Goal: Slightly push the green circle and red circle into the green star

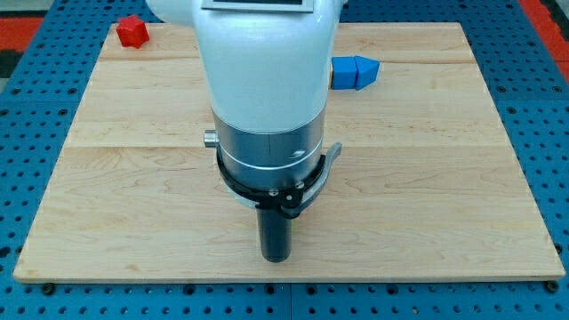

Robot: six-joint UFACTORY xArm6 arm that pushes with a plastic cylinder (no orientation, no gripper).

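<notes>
The view is dominated by the white arm [258,62], which is seen from above over a pale wooden board [427,204] laid on a blue perforated table [36,53]. Below the arm's white housing a silver collar [267,151] ringed by a black clamp [280,191] is seen, and from it the dark rod is extended down toward the view's bottom. My tip [276,258] is placed on bare wood near the board's bottom edge, roughly at the middle of its width. No claw is fitted, so no jaws, apart or together, are there to be reported. Relative to my tip, a red block [132,31] of irregular shape is found far toward the view's top and left, near the board's top left corner. A blue block [355,72], angular in outline, is found toward the view's top and slightly right of my tip, partly hidden behind the arm. Both are well apart from my tip. The green circle, red circle and green star named in the task cannot be made out; much of the board's upper middle is covered by the arm.
</notes>
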